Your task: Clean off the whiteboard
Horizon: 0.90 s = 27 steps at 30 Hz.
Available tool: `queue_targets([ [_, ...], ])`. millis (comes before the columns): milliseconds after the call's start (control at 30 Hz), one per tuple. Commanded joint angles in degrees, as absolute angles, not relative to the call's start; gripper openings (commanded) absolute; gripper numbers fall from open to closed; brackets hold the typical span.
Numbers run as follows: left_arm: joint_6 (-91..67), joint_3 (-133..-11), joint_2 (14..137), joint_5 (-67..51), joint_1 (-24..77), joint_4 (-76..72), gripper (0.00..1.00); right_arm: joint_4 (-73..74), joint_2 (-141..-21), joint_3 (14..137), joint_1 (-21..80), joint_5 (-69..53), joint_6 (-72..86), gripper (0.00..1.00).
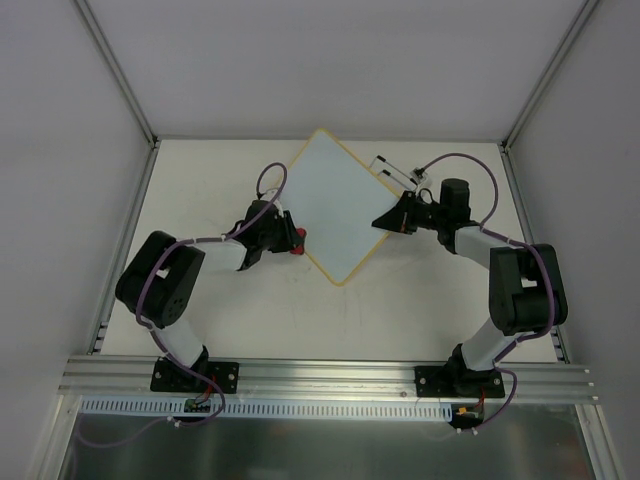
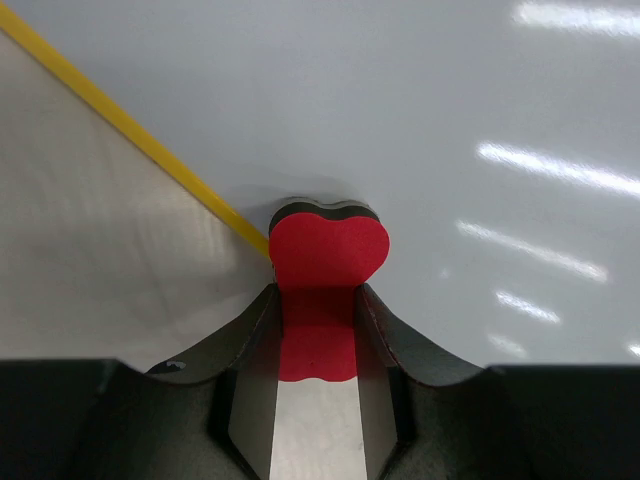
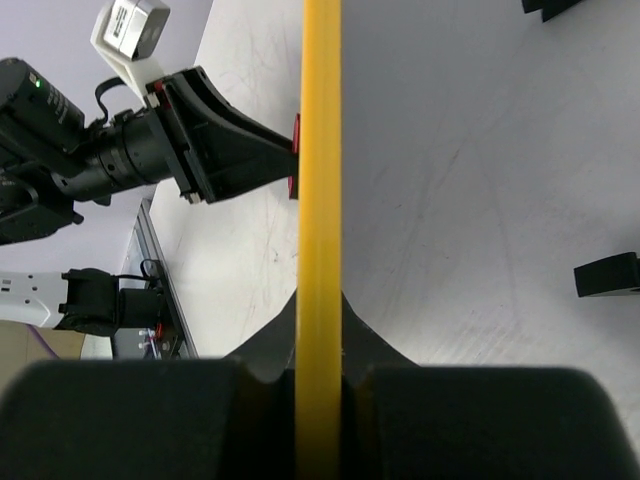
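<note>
The whiteboard point(image 1: 335, 205) lies diamond-wise at mid table, its white face bare of marks, with a tan-yellow frame point(image 2: 120, 118). My left gripper point(image 1: 293, 238) is shut on a red heart-shaped eraser point(image 2: 328, 248), whose tip rests at the board's left edge. The eraser also shows in the top view point(image 1: 299, 241). My right gripper point(image 1: 386, 221) is shut on the board's right edge. In the right wrist view the yellow frame point(image 3: 320, 150) runs straight between its jaws point(image 3: 320, 305). Two white markers with black caps point(image 1: 392, 171) sit at the board's upper right edge.
The light table point(image 1: 400, 310) is walled by grey panels at left, back and right. An aluminium rail point(image 1: 320, 378) carries both arm bases at the near edge. The left gripper point(image 3: 225, 155) shows across the board in the right wrist view.
</note>
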<state>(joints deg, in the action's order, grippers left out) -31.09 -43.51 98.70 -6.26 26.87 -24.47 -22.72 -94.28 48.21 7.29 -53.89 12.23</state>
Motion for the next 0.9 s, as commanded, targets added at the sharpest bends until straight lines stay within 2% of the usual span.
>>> queue_targets([
  [0, -27.08, -44.38, 96.34, 2.02, 24.7, -12.05, 0.0, -26.46, -91.93, 48.87, 8.44, -61.61, 9.32, 0.0],
  [167, -23.3, -45.17, 90.02, 7.46, 23.03, -3.54, 0.0, -26.37, -91.76, 48.69, 8.26, -61.17, 9.05, 0.0],
  [300, -21.18, -47.1, 88.68, 16.14, 21.36, 3.94, 0.0, -26.37, -91.58, 48.87, 8.09, -61.0, 8.96, 0.0],
  [467, -25.39, -46.85, 90.26, 13.01, 16.36, 7.47, 0.0, -26.19, -91.14, 49.39, 7.74, -60.73, 8.96, 0.0],
  [633, -25.4, -49.3, 92.98, 12.65, 16.08, 9.83, 0.02, -25.23, -90.26, 49.83, 7.56, -60.47, 8.27, 0.0],
  [867, -25.93, -50.63, 93.43, 13.45, 16.08, 12.04, 0.45, -24.17, -89.74, 50.71, 7.56, -60.38, 7.91, 0.0],
])
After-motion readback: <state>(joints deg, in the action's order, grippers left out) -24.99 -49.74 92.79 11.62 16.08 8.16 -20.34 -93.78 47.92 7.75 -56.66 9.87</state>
